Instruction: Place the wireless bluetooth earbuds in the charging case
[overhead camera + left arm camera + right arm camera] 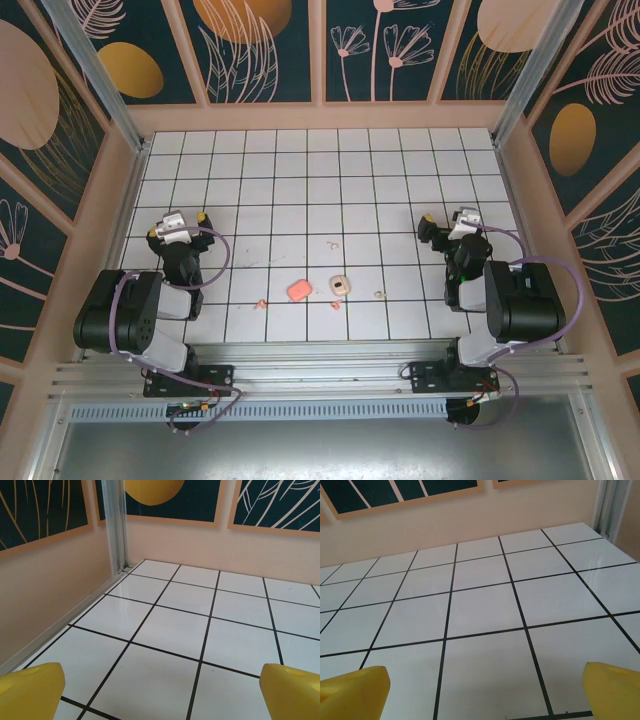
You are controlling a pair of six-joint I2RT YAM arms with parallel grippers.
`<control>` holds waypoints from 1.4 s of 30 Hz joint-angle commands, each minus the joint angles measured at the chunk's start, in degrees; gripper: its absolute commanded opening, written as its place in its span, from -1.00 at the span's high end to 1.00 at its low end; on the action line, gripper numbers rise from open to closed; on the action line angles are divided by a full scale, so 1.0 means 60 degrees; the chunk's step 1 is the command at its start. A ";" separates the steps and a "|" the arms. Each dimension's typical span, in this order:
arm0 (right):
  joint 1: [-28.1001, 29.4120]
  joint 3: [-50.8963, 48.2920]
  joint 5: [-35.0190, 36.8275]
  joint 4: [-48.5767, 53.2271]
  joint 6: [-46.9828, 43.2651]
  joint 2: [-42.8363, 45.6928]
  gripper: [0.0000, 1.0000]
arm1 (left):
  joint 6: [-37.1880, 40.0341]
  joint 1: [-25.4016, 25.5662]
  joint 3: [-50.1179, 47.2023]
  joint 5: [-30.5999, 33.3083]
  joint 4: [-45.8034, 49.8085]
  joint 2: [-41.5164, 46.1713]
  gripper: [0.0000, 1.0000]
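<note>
Near the front middle of the tiled floor lie two small rounded cases, a coral-pink case [298,290] and a cream charging case [339,286] that looks open. Tiny peach earbuds are scattered around them: one earbud [262,302] to the left, one [379,294] to the right, and one [333,243] farther back. My left gripper [178,222] rests at the left, well away from them, open. In the left wrist view the left gripper [160,692] has its yellow fingertips [30,690] wide apart over bare tile. My right gripper [450,220] sits at the right, open, and the right gripper [482,692] holds nothing.
Peach walls [320,115] with dark floral panels enclose the white tiled floor [320,190]. A metal post [115,525] stands in the far left corner, close to the left arm. An aluminium rail [320,365] runs along the near edge by the arm bases.
</note>
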State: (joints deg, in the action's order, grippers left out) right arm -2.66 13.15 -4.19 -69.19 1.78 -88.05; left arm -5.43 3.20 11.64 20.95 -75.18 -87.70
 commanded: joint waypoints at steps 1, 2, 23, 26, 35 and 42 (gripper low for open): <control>-0.0018 0.0120 0.0038 -0.0217 -0.0180 -0.0017 -0.98 | -0.0110 -0.0054 0.0096 -0.0129 -0.0083 0.0076 -0.98; -0.0024 0.0120 0.0039 -0.0217 -0.0180 -0.0017 -0.98 | -0.0114 -0.0060 0.0094 -0.0133 -0.0090 0.0085 -0.97; -0.0006 0.0112 0.0078 -0.0224 -0.0194 -0.0017 -0.98 | -0.0106 -0.0051 0.0085 -0.0133 -0.0085 0.0082 -0.98; -0.0009 0.0117 0.0068 -0.0228 -0.0194 -0.0014 -0.98 | -0.0107 -0.0052 0.0093 -0.0129 -0.0083 0.0080 -0.97; 0.0021 0.0641 -0.0447 0.1179 -0.0418 0.0623 -0.98 | -0.0093 -0.0059 0.0177 -0.0135 0.0096 0.0252 -0.98; 0.0455 0.4176 -0.0172 0.9026 0.0633 0.2678 -0.98 | -0.0174 -0.0059 0.2629 -0.0833 0.5530 0.1397 -0.81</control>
State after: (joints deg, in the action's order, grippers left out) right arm -1.67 31.03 -6.39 -35.83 3.01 -76.05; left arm -5.93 3.20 20.58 19.03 -58.17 -82.46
